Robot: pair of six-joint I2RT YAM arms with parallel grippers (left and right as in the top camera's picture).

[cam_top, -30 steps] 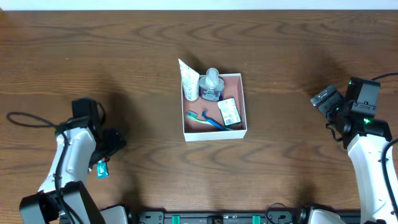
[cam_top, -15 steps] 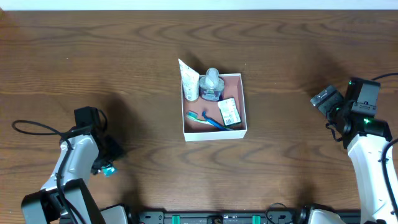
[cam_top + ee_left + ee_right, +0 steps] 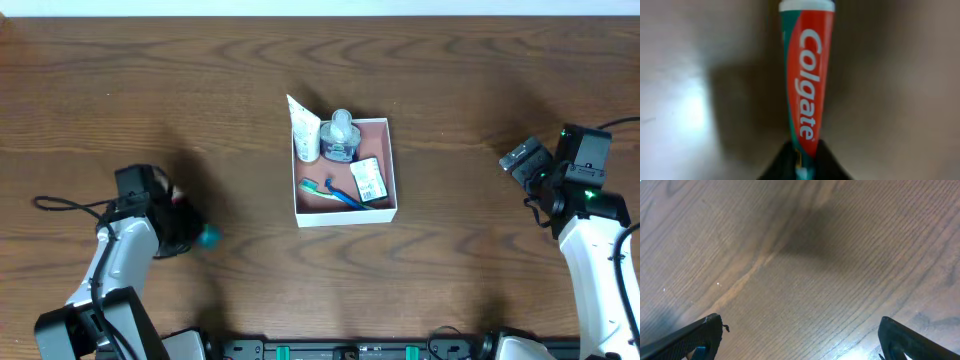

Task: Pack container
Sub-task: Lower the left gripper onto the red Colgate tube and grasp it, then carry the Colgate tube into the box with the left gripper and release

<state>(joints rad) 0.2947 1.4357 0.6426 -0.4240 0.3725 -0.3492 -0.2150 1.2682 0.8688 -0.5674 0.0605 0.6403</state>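
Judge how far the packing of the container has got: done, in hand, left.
Done: a white tube, pump bottle, toothbrush and packet sit in the container. In hand: the left pincer grips a Colgate tube. Left: placing it inside; the right pincer is open.

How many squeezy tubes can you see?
2. One white plastic tube leans in the far-left corner of the white square box. One red-and-green Colgate toothpaste tube is held in the left claw. Another could hide under the box's contents.
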